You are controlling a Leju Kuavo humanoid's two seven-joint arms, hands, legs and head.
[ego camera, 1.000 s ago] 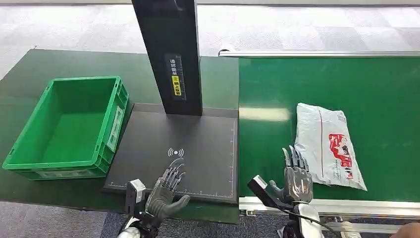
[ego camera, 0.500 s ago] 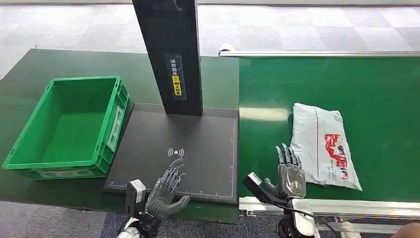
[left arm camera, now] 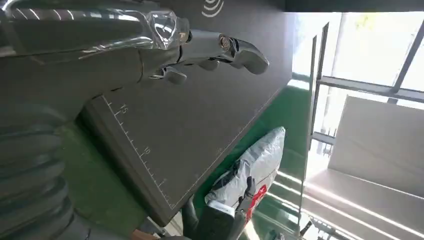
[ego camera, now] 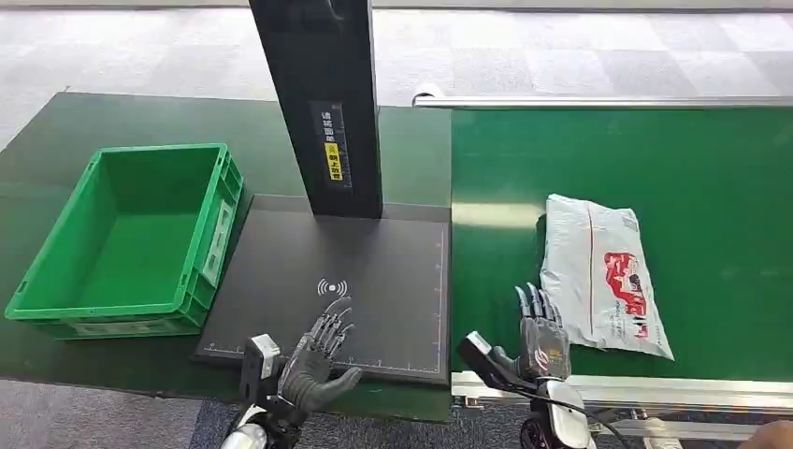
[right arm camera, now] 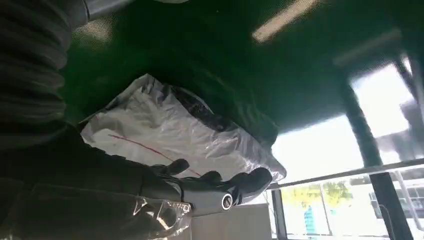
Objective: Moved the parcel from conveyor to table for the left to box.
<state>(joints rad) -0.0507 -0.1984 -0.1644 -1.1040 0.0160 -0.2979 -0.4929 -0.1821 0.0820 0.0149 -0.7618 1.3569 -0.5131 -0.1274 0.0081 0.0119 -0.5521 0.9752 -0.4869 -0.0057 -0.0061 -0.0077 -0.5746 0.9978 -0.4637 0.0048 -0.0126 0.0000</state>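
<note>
A grey-white plastic parcel (ego camera: 603, 276) with red print lies flat on the green conveyor belt (ego camera: 692, 178). My right hand (ego camera: 540, 329) hovers open just beside the parcel's near left edge, fingers apart and pointing away from me, holding nothing. The right wrist view has the parcel (right arm camera: 190, 140) right beyond the fingers (right arm camera: 225, 187). My left hand (ego camera: 318, 351) is open over the near edge of the black scanner pad (ego camera: 346, 271). In the left wrist view the parcel (left arm camera: 252, 167) lies past the pad (left arm camera: 200, 115). An empty green box (ego camera: 131, 238) stands at the left.
A black post (ego camera: 323, 103) rises from the back of the scanner pad, between box and belt. The dark green table (ego camera: 56, 150) carries the box and pad. The conveyor's metal rail (ego camera: 655, 388) runs along its near edge.
The parcel has travelled left along the belt, toward the scanner pad. My right hand has drifted slightly left and nearer to me. The left hand has barely moved.
</note>
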